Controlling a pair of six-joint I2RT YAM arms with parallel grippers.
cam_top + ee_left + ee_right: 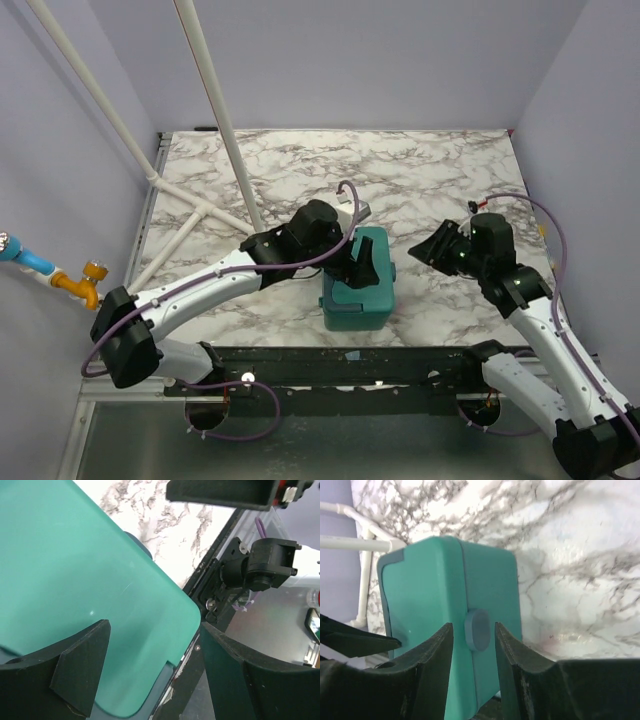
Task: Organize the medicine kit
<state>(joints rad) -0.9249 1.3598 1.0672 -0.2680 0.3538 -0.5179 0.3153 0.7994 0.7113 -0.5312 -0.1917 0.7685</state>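
Note:
The medicine kit [360, 302] is a teal box with its lid shut, standing near the table's front edge at the middle. My left gripper [358, 262] hangs just above its lid, open, with the jaws wide apart. In the left wrist view [155, 672] the teal lid [75, 570] fills the space between the fingers. My right gripper [428, 248] is open and empty, to the right of the kit and apart from it. In the right wrist view [473, 630] the kit's side [430, 590] and its round grey-blue latch [478, 631] show between the fingertips.
A white pipe frame [200, 210] crosses the back left of the marble table [430, 180]. A small white-grey part of the left arm shows just behind the kit. A black rail [350, 365] runs along the front edge.

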